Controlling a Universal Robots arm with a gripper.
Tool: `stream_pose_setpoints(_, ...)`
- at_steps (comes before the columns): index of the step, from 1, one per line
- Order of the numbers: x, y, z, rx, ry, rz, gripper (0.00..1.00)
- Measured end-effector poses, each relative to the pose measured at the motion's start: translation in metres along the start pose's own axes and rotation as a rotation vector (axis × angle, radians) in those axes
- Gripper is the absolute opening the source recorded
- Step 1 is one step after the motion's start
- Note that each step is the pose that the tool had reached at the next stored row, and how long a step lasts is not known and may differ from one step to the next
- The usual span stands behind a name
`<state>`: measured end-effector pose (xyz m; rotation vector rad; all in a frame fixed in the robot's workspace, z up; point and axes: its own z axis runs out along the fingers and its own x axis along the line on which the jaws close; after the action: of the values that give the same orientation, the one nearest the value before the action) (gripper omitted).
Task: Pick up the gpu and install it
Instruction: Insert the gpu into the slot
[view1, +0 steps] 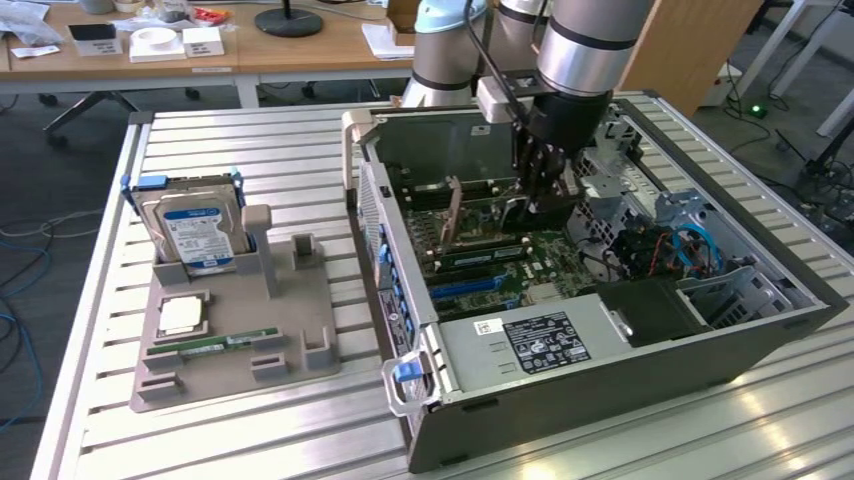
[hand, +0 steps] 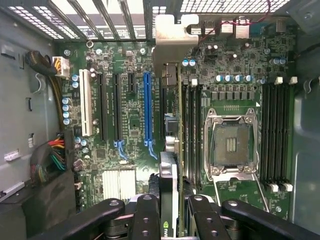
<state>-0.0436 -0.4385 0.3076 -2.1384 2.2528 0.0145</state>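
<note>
wrist view showed the gripper (hand: 171, 205) clamped on the gpu (hand: 169, 170), held edge-on just above the motherboard (hand: 130, 115) slots inside the case (view1: 641, 375). it looked light, rigid and fragile; gripping the board's flat faces suited it, clear of connectors.

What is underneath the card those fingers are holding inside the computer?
The green main board with rows of slots, a blue slot showing beside the card. The strip of board straight beneath the card is covered by the card itself.
</note>
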Motion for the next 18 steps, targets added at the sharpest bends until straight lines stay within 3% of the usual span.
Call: stream_pose_setpoints(18, 0.017, 0.0011, 0.0002, 0.0006, -0.0009, 0.014, 0.27)
